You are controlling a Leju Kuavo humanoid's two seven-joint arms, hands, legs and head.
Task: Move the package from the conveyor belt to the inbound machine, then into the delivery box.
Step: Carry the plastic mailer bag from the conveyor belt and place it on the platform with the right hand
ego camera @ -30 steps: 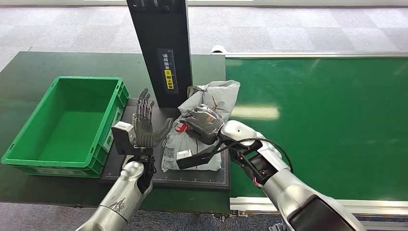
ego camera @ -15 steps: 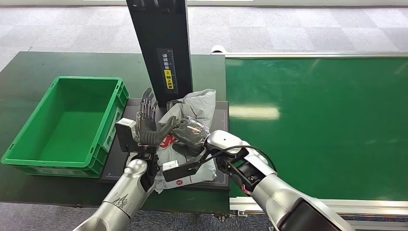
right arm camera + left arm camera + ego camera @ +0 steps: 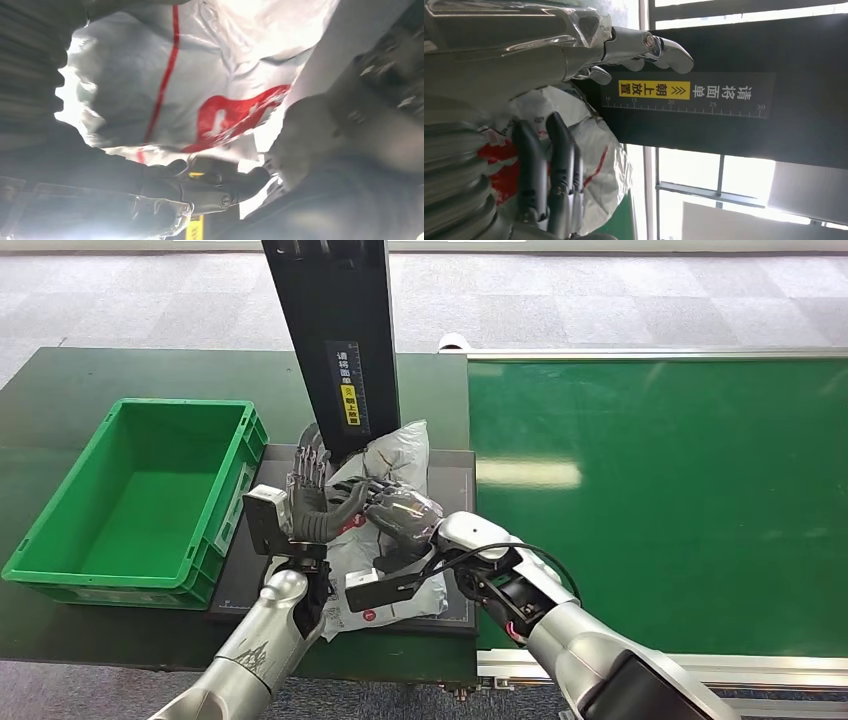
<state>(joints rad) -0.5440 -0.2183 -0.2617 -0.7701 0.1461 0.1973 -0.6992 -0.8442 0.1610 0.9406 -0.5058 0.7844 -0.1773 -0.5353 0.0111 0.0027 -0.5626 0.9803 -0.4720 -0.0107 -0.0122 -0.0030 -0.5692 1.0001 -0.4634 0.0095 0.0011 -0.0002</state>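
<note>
We have the package [image 3: 385, 465] off the conveyor belt [image 3: 660, 500] and over the inbound machine [image 3: 455, 480] platform, between our 2 hands: right hand [image 3: 400, 518] letting go of it, left hand [image 3: 312, 502] spread against its side. The delivery box [image 3: 70, 562] remains unfilled.

Package [image 3: 200, 75]: white-grey plastic mailing bag, crinkled and glossy, seen very close. A thin red line runs lengthwise across its surface; a broader red printed mark sits near the middle, its shape not readable.

Right hand [image 3: 125, 185]: dark fingers [image 3: 210, 192] and grey ribbed cover, pressed against the bag's surface. A clear, shiny plastic film covers part of the hand and glares brightly.

Second dark, blurred mass [image 3: 360, 150]: touching the bag on the opposite side; what it is cannot be told.

Yellow label [image 3: 192, 227]: a small strip, just beside the fingers; markings too small to read.
</note>
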